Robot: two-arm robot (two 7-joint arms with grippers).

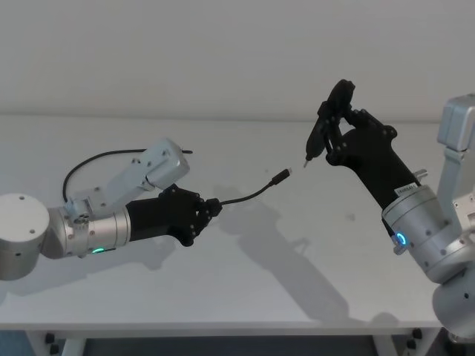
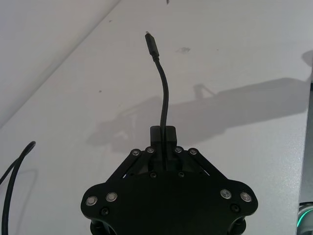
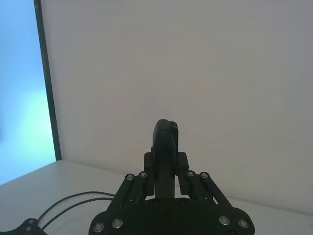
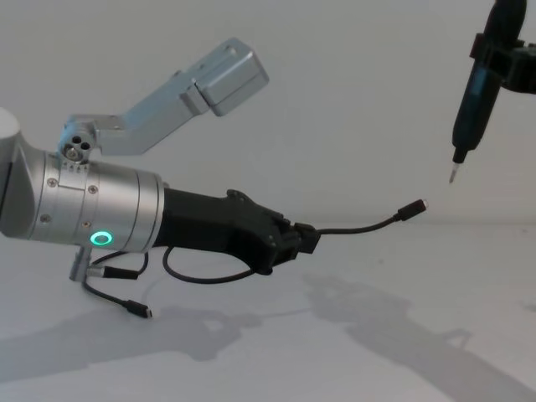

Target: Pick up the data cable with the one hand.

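Head view: left gripper point(image 1: 211, 208) jaws closed on data cable point(image 1: 249, 197), plug end projecting ahead of jaws above worktop point(image 1: 297, 289) | Left wrist view: data cable point(image 2: 164, 95) pinched between jaws | Right wrist view: right gripper point(image 3: 166, 164) jaws clamp slim black tool point(image 3: 165, 139) | Chest view: remainder trails behind jaws; grasp done, lift judged done.

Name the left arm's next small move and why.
Probably hold the black angular left tool, shut on the long thin black data cable, still: the cable already seems lifted clear of the white table. Right tool grips a slim black probe.
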